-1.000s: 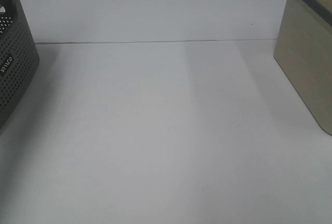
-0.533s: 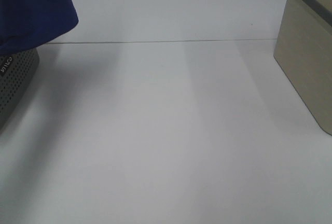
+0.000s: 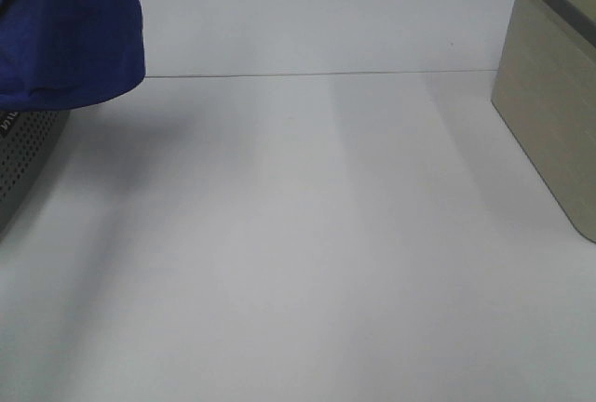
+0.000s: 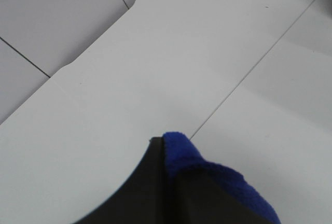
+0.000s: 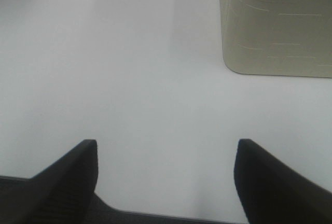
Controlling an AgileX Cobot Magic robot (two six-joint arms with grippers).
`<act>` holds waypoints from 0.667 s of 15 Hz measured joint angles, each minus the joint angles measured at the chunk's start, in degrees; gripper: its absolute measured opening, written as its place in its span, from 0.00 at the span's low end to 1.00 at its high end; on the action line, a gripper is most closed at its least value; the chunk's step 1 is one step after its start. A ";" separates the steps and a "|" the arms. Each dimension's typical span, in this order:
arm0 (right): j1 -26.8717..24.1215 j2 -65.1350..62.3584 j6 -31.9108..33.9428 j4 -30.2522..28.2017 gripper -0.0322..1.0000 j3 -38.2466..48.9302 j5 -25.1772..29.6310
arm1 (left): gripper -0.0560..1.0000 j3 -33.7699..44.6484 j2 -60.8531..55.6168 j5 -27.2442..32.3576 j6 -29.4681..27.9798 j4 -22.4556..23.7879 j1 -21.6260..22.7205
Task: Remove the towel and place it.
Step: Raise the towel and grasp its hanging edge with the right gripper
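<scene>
from the high camera: towel [image 3: 70,34] hanging at the far left, hiding the upper part of a dark perforated basket [image 3: 23,155]; neither claw in sight there. only from the left wrist: left claw [image 4: 158,143] pressed together on a fold of the blue nap, above the white surface [image 4: 129,79], with grey floor tiles [image 4: 46,16] beyond its edge. only from the right wrist: right claw [image 5: 167,146] spread wide, holding nothing, near a beige basket [image 5: 275,32]. below the towel's hem, perhaps a scrap of white lettering on the dark basket, too hidden to read. thin seam [image 3: 326,73] across the matt white surface.
</scene>
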 joint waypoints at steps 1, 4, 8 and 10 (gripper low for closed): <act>0.00 0.00 0.00 0.00 0.73 0.00 0.00 | 0.05 0.00 0.23 0.00 0.11 0.46 -0.57; 0.00 0.00 0.00 0.00 0.73 0.00 0.00 | 0.05 0.00 1.32 -0.23 0.11 1.03 -3.32; 0.00 0.00 0.00 0.00 0.73 0.00 0.00 | 0.05 0.00 3.27 -0.92 0.11 0.86 -6.30; 0.00 0.00 0.00 0.00 0.73 0.00 0.00 | 0.05 0.00 3.32 -1.38 0.11 0.46 -6.47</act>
